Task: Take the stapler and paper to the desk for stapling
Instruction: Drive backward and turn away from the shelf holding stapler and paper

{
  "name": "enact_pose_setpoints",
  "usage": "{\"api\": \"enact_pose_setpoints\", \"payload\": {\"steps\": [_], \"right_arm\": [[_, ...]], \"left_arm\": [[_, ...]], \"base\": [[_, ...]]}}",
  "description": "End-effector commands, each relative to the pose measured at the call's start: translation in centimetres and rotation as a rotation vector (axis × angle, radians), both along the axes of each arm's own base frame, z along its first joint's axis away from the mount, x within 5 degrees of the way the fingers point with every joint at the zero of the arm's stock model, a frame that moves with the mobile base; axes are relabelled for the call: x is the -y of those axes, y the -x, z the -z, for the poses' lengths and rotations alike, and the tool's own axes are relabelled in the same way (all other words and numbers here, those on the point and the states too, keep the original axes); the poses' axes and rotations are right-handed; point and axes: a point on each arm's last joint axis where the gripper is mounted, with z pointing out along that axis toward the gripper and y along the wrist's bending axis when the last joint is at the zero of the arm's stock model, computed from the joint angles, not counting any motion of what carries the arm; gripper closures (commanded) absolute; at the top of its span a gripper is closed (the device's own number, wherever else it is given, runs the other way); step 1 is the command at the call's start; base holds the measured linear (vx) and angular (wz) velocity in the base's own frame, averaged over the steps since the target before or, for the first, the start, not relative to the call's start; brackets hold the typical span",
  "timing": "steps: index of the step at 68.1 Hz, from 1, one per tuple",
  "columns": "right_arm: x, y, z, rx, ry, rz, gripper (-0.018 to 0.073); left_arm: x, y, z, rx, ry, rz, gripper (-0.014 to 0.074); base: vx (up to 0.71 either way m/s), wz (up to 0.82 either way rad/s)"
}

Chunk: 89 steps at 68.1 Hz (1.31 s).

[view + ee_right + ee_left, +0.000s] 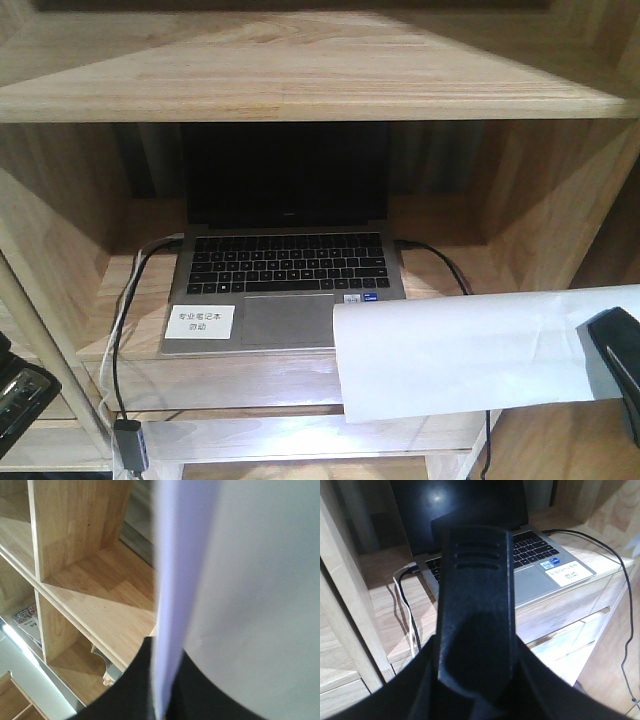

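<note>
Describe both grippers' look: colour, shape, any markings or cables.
Both are black. The right gripper shows a smooth, glossy, rounded finger with a paler grey edge. In its own wrist view it is only a dark mass along the bottom. The left gripper looks boxier, with shiny highlights, and is mostly cut off by the frame. No markings, arm cables or arm links are visible on either.

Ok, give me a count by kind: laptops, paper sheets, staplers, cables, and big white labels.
Laptop: 1
Paper: 1
Stapler: 1
Cables: 3
White labels: 2
Total: 8
</note>
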Motion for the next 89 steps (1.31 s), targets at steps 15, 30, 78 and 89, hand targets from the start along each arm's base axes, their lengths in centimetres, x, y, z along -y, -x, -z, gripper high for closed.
{"api": "enact_pose_setpoints", "payload": {"steps": [15,30,78,89], "right_arm": [[-0.02,0.25,-0.39,0.053,-0.018,-0.013,0.0564],[-0.02,0.25,-0.39,0.053,-0.018,-0.013,0.0564],[-0.02,0.25,-0.39,0.053,-0.018,-0.013,0.0564],[-0.02,0.25,-0.39,0.053,-0.018,-0.013,0.0564]], "left_arm": [[0.15,-0.23,-1.91,0.120,0.061,0.004,0.0603],[0.15,-0.23,-1.91,0.120,0.061,0.004,0.0603],[0.15,-0.23,-1.91,0.120,0.061,0.004,0.0603],[0.15,-0.23,-1.91,0.120,0.061,0.004,0.0603]], "base": [[0.00,0.00],[0.00,0.00],[-0.10,0.04],[-0.16,0.10]]}}
